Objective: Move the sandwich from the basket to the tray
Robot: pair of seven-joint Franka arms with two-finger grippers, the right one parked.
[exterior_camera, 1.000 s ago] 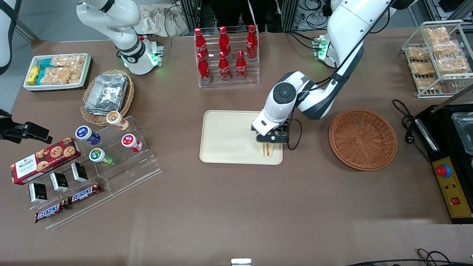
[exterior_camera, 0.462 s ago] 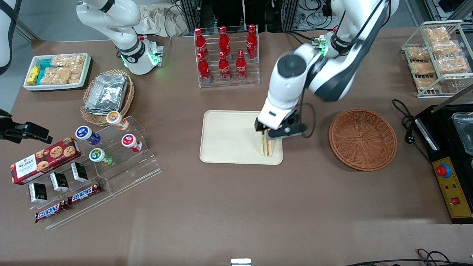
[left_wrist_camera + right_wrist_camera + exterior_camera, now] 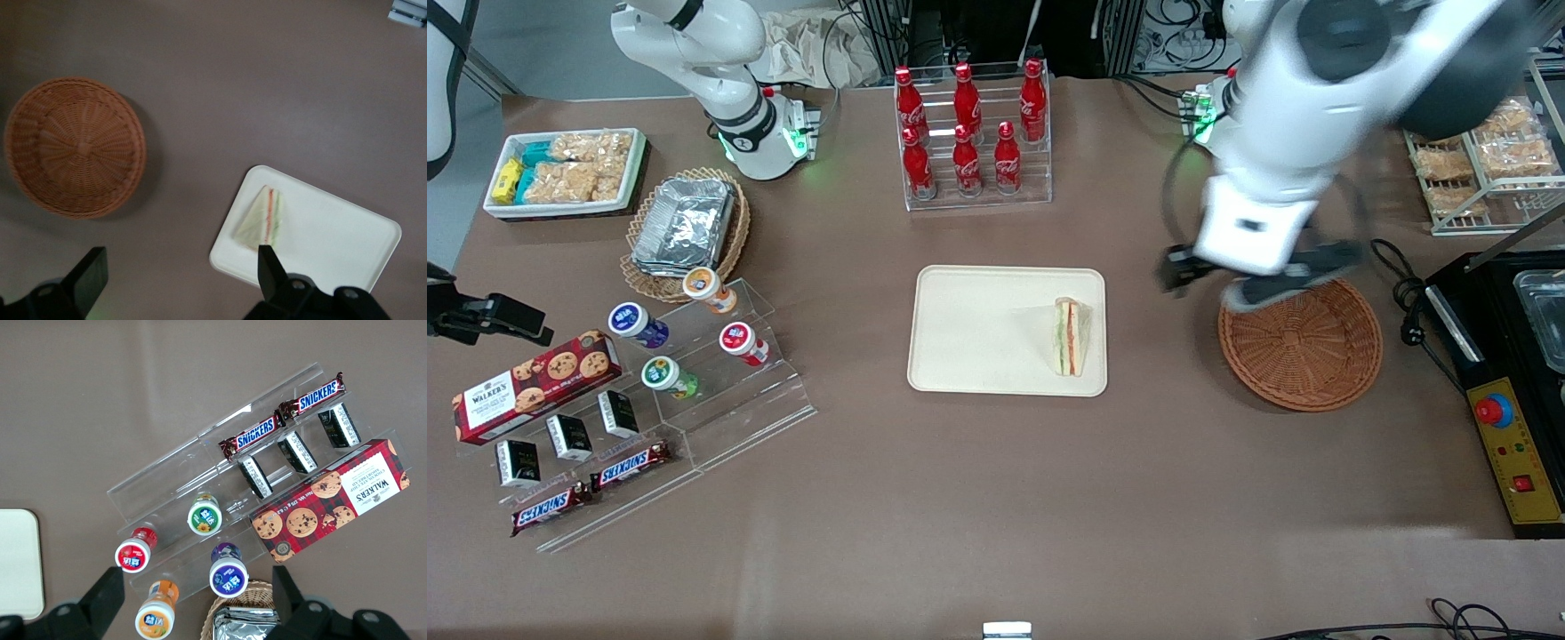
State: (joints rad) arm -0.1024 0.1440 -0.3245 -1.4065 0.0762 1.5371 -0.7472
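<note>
Between the earlier frames and this one we saw the gripper point(image 3: 1249, 277) let go of the sandwich point(image 3: 1071, 336) and swing up and away, ending high over the edge of the basket point(image 3: 1300, 335) nearest the tray point(image 3: 996, 331). Front view: we counted one sandwich, standing on its edge inside the tray at about 4 o'clock from the tray's centre, close to the rim, nothing touching it. One tray, one reddish basket with nothing in it, six red bottles point(image 3: 966, 129) in their rack at 12 o'clock from the tray. We judged the placing done and only the retreat left.

Left wrist view: we saw both fingers point(image 3: 270, 270) spread wide with only table, the tray's edge and the sandwich far below between them, so the gripper point(image 3: 177, 273) held nothing. One sandwich point(image 3: 261, 217) sat in one tray point(image 3: 333, 240), near a corner; one basket point(image 3: 73, 147) lay well apart from it.

Right wrist view: we counted two Snickers bars point(image 3: 285, 415), one cookie box point(image 3: 330, 499), four round-lidded tubs point(image 3: 203, 517) and one end of the tray point(image 3: 19, 563). No sandwich showed there.
</note>
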